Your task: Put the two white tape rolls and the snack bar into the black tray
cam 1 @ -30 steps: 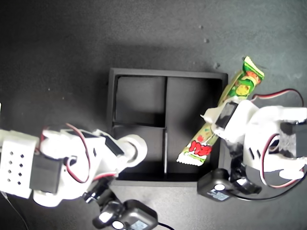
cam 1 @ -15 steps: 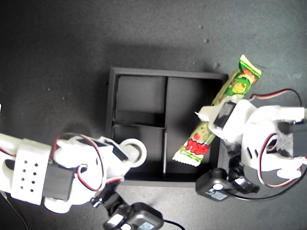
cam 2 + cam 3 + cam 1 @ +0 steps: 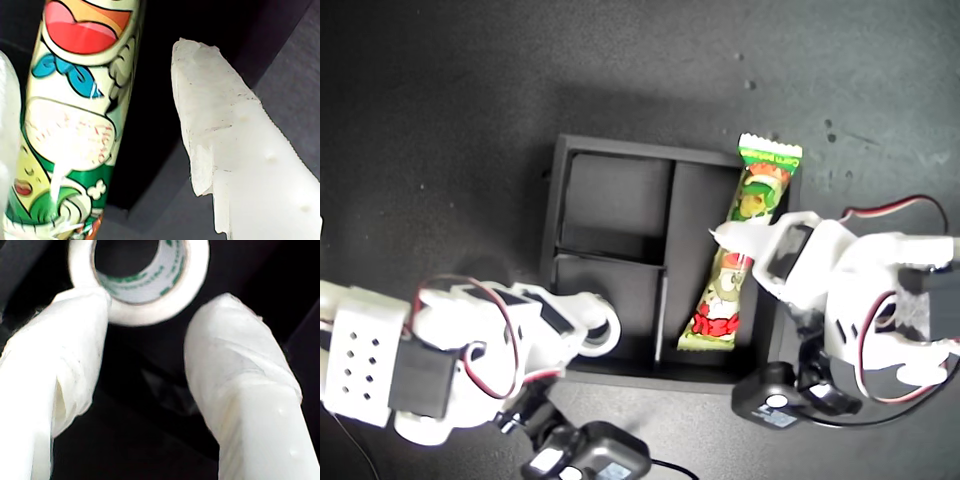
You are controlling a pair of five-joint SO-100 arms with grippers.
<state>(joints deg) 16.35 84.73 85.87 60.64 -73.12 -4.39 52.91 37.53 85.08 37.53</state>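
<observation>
The black tray (image 3: 552, 220) sits mid-table. The snack bar (image 3: 718, 312) (image 3: 75, 125) lies lengthwise in the tray's long compartment on the exterior view's right, its far crimped end resting over the far wall. My first gripper (image 3: 742, 255) reaches in from that side and stands open around the bar's middle, with a wide gap at one finger (image 3: 225, 130). One white tape roll (image 3: 613, 335) (image 3: 145, 310) rests in the near small compartment. My second gripper (image 3: 578, 322) (image 3: 152, 330) is open just behind it, one fingertip (image 3: 85, 305) touching its rim.
The far small compartment (image 3: 615, 195) shows only bare black floor. Two black camera housings (image 3: 770, 400) (image 3: 585, 460) and red-and-black wires hang off the arms near the tray's front wall. Dark tabletop (image 3: 470, 100) surrounds the tray.
The snack bar swung from a diagonal across the tray's wall to lengthwise in the long compartment. The first gripper followed it inward. The second arm drew back a little, with the roll low in its compartment.
</observation>
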